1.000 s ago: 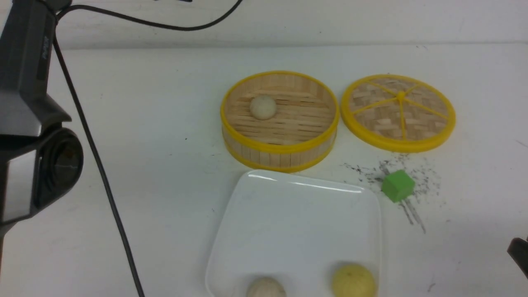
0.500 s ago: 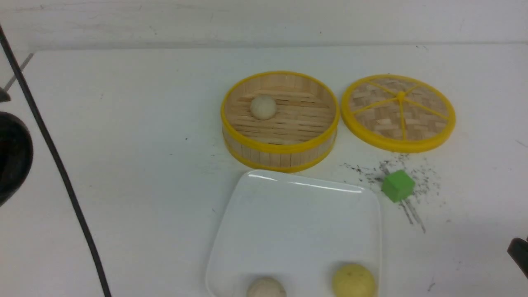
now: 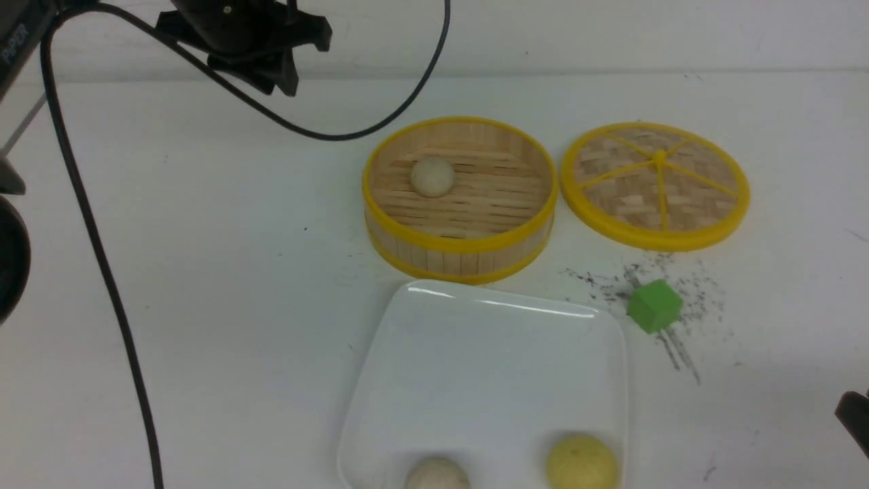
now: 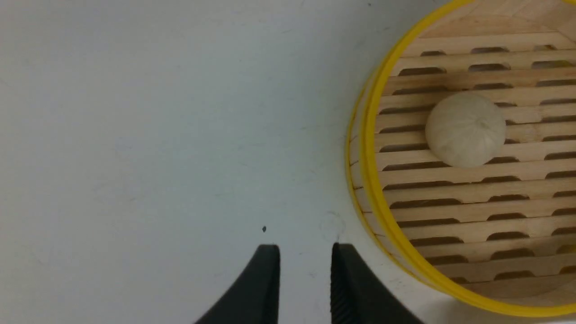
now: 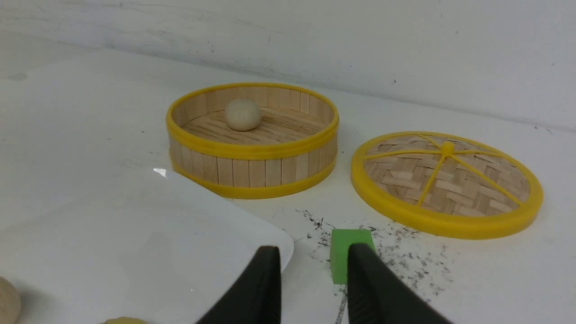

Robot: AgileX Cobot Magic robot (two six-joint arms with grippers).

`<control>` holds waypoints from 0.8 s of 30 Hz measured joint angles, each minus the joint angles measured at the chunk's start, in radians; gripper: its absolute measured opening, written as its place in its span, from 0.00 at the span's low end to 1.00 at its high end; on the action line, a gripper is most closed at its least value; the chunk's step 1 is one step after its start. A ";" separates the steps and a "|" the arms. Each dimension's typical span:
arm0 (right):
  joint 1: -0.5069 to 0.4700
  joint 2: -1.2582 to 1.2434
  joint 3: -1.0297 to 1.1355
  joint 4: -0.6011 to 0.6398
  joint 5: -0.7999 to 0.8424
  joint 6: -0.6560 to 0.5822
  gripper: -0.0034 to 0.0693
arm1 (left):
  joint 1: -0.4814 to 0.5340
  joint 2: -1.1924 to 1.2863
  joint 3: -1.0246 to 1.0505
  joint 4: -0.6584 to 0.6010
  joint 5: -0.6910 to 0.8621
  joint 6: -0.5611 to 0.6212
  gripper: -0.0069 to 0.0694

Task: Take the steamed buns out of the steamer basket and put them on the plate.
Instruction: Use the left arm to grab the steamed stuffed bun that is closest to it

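Step in hand: reach for the one bun (image 3: pixel 432 176) in the steamer basket (image 3: pixel 461 246), far-left on its slats. Two buns (image 3: pixel 582 463) already lie on the plate (image 3: pixel 502 299). My left claw (image 4: pixel 305 254) hangs over the counter (image 3: pixel 204 272) beside the basket rim, narrowly apart, empty. Next I must shift over the bun, widen, descend. Right claw (image 5: pixel 312 265) narrowly apart, empty. Counter white, scuffed, black specks near a green cube (image 3: pixel 654 305); pale wall (image 3: pixel 611 34) behind.

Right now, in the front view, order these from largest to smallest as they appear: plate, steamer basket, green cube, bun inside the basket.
1. Plate (nearest camera, partly cropped)
2. Steamer basket
3. Green cube and bun: nearly alike, not ranked
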 joint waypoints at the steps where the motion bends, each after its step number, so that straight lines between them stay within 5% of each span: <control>1: 0.000 0.000 0.000 0.000 0.000 0.000 0.38 | 0.000 -0.002 0.000 -0.008 -0.003 0.000 0.35; 24: 0.000 0.000 0.000 0.000 0.000 0.000 0.38 | -0.001 -0.003 0.001 -0.130 -0.012 0.004 0.38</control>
